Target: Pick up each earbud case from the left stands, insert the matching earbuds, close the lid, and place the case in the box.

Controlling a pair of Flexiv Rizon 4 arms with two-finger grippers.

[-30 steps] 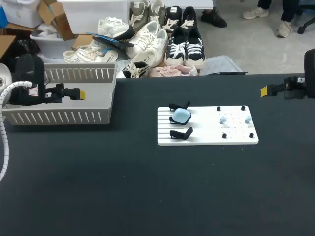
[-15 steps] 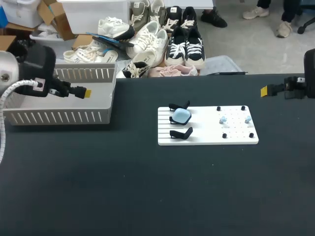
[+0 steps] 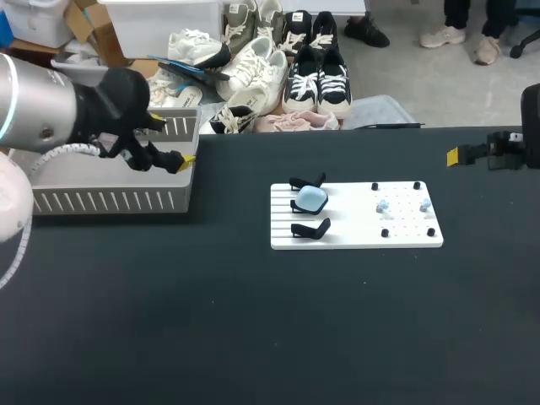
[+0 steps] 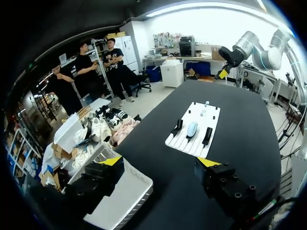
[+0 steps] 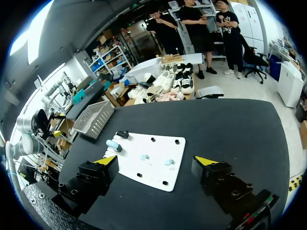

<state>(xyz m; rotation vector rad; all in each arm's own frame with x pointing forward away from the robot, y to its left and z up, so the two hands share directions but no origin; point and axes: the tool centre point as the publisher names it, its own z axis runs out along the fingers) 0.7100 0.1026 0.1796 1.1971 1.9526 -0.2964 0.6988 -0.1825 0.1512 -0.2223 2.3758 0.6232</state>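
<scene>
Swung from over the grey basket [image 3: 101, 201] toward the white board [image 3: 354, 238], the left gripper [image 4: 159, 162] hangs open and empty. The right gripper [image 5: 155, 160] is open too. The pale-blue earbud case [image 3: 310, 199] sits in the stands [image 3: 310, 228]. The first pick-up looks under way, and next comes reaching over the case and descending.

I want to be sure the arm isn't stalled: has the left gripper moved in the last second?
Yes. The left gripper has shifted along the basket, from over its inside to its end wall nearest the white board.
</scene>
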